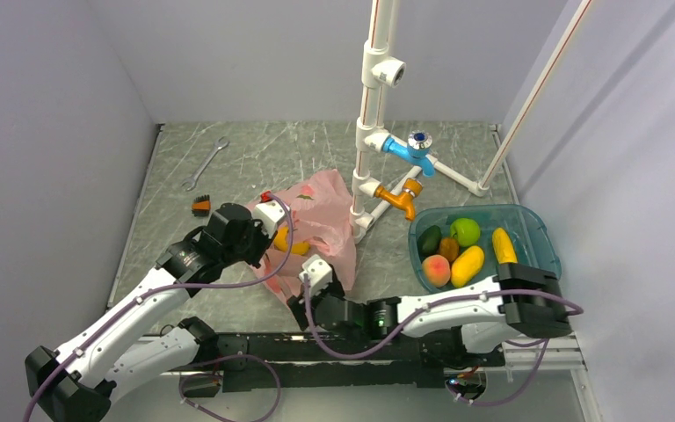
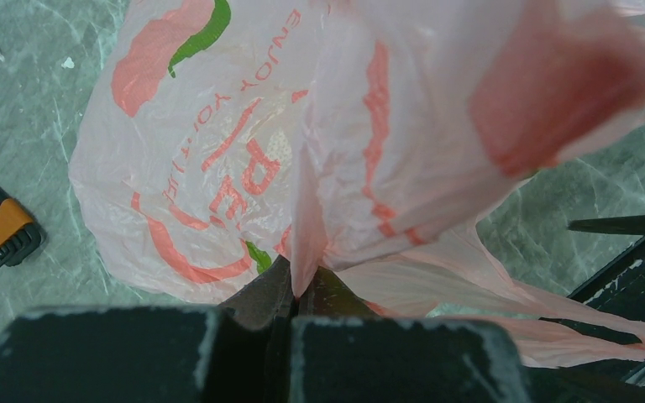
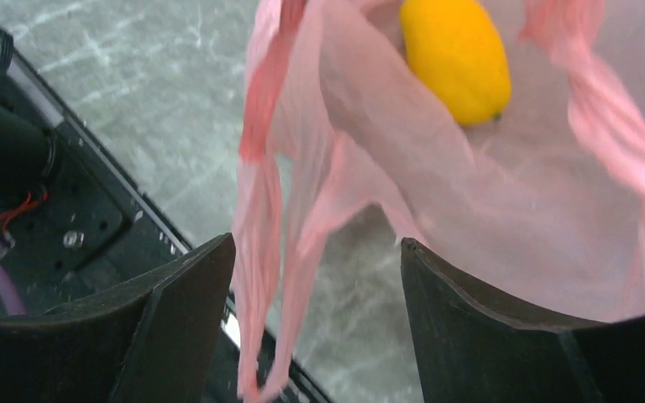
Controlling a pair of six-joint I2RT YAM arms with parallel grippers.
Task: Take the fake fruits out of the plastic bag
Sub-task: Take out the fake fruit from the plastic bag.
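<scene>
My left gripper is shut on a pinched fold of the pink plastic bag and holds it up off the table. A yellow mango lies inside the bag, also seen from above. My right gripper is open at the bag's near side. A loop handle hangs between its fingers, close to the left one. Other fake fruits lie in the teal tub: a green apple, an avocado, a peach and two mangoes.
A white pipe frame with blue and orange taps stands just right of the bag. A wrench lies at the back left and a small orange-black brush beside the left arm. Grey walls close in both sides.
</scene>
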